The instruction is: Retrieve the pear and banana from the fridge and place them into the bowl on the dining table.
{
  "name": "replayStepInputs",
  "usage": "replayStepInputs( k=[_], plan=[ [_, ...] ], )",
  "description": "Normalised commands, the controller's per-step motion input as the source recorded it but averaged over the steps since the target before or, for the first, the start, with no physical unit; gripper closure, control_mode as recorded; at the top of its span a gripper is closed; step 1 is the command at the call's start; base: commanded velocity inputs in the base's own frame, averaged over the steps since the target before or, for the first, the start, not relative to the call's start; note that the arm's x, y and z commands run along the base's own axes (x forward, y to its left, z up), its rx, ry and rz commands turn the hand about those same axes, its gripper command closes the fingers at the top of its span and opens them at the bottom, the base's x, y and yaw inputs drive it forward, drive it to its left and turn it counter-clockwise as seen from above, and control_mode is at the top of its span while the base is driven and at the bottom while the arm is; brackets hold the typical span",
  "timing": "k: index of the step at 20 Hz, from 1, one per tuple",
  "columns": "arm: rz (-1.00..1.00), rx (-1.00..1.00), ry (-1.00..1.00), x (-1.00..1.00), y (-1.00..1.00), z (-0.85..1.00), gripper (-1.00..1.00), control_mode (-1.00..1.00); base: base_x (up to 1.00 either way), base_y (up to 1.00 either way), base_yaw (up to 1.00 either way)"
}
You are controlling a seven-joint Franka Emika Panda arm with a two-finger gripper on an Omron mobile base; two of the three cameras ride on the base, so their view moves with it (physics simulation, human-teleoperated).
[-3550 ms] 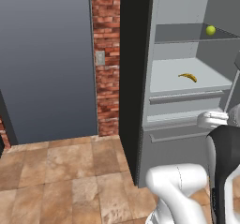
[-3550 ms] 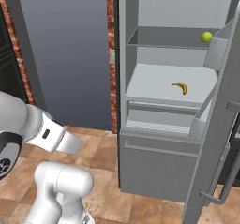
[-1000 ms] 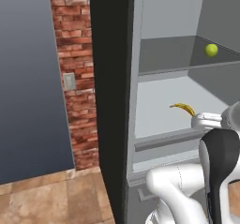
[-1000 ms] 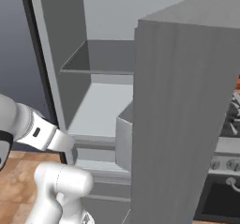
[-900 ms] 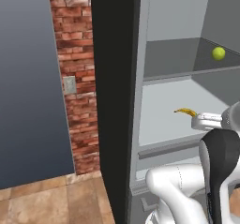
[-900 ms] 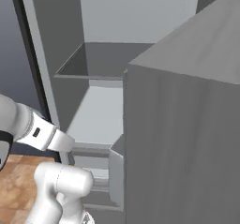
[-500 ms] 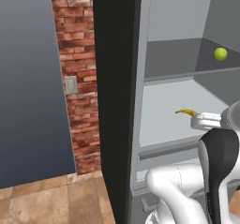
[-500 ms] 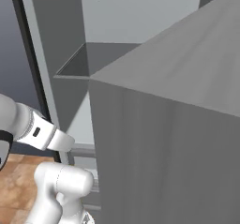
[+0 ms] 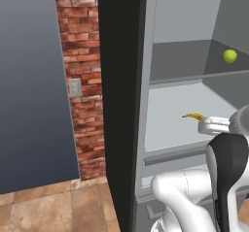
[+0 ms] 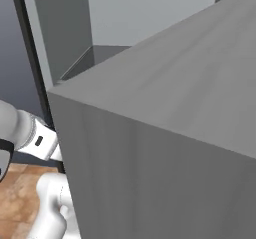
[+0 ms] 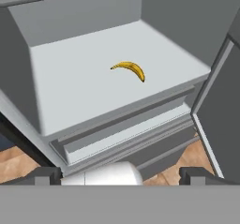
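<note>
The fridge (image 9: 181, 30) stands open, its light grey shelves facing me. A small round yellow-green pear (image 9: 229, 56) sits on the upper shelf at the right. On the shelf below lies the curved yellow banana (image 9: 193, 116), which in the hand view (image 11: 131, 70) rests mid-shelf, well ahead of and above my gripper (image 11: 121, 175). The gripper is open, its dark fingertips (image 11: 47, 174) wide apart with nothing between them. The bowl and the dining table are out of view.
The fridge's grey door (image 10: 175, 133) looms close on the right. A door edge (image 11: 220, 110) borders the shelf on the right. Drawers (image 11: 126, 129) sit under the banana's shelf. A brick wall (image 9: 80, 80) and tiled floor (image 9: 48, 207) lie left.
The base has crept nearer and turned slightly, so the fridge door covers more of the right base view. Pear and banana lie where they were. The gripper stays open.
</note>
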Motion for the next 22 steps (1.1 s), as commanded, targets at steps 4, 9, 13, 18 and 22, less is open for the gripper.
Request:
replayStepInputs(
  k=[4, 9, 13, 18, 22],
  plan=[
    [0.00, 0.00, 0.00, 0.00, 0.00, 0.00, -1.00, 1.00, 0.01, -0.33, -0.02],
    [0.00, 0.00, 0.00, 0.00, 0.00, 0.00, -1.00, 1.00, -0.03, -0.40, -0.16],
    [0.00, 0.00, 0.00, 0.00, 0.00, 0.00, -1.00, 1.00, -0.02, -0.38, -0.25],
    [0.00, 0.00, 0.00, 0.00, 0.00, 0.00, -1.00, 1.00, 0.00, -0.27, -0.23],
    [0.00, 0.00, 0.00, 0.00, 0.00, 0.00, -1.00, 1.00, 0.00, -0.32, -0.21]
  ],
)
